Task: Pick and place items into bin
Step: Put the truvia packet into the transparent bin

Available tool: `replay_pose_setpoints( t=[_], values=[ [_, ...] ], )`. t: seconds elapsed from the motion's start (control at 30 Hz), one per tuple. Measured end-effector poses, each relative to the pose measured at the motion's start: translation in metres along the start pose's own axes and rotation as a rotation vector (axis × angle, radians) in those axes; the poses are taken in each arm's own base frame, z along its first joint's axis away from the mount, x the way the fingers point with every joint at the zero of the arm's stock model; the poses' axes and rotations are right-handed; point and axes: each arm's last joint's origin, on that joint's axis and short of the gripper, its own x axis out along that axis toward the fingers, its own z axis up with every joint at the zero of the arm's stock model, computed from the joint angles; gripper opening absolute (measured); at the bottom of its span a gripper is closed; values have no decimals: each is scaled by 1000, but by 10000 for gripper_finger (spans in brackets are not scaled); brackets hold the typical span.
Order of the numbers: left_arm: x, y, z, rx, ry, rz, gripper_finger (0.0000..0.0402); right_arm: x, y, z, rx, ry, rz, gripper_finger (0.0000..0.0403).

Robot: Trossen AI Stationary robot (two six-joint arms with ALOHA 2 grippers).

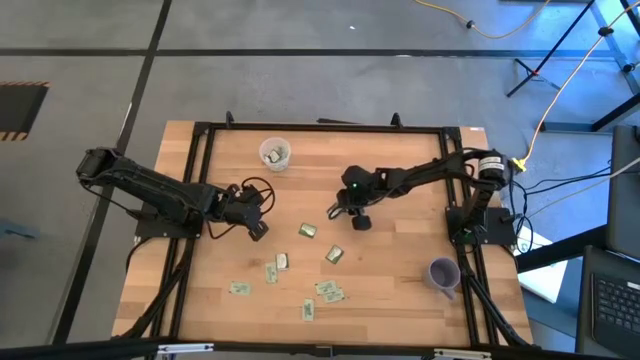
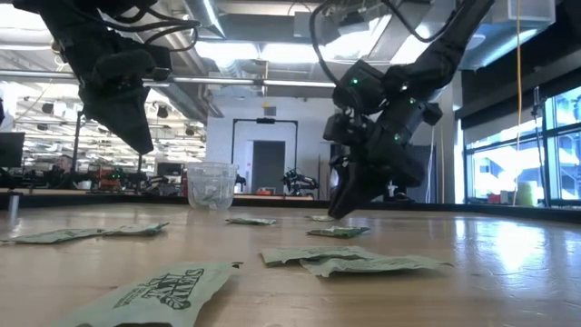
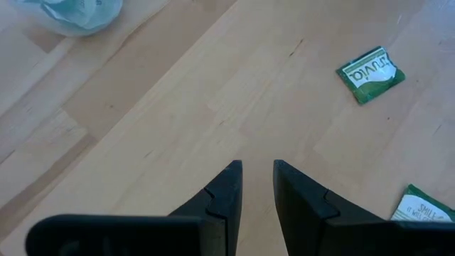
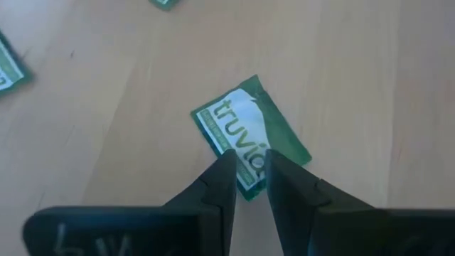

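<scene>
Your clear cup stands at the far middle of the table, with a few packets already inside it. Take it as your landmark. The loose packets lie well nearer you than the cup, scattered across the middle and near part of the wood.

One green and white packet lies flat right under your right gripper, which sits to the right of the cup and a little nearer. Its fingers stand a narrow gap apart, tips over the packet's edge; you cannot tell whether they touch it, and nothing is pinched.

Your left gripper hangs to the left of the cup and nearer you, fingers slightly spread, holding nothing, over bare wood. Another packet lies ahead of it.

A purple cup stands far from the clear one, by the table's right edge.
</scene>
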Motion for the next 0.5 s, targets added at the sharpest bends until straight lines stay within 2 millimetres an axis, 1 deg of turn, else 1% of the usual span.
replay_pose_setpoints(
  t=[0.4, 0.5],
  values=[
    [0, 0, 0, 0, 1, -1, 74, 3, 0, -2, 26, 18, -8, 80],
    [0, 0, 0, 0, 1, -1, 74, 3, 0, -2, 26, 22, -8, 74]
  ],
)
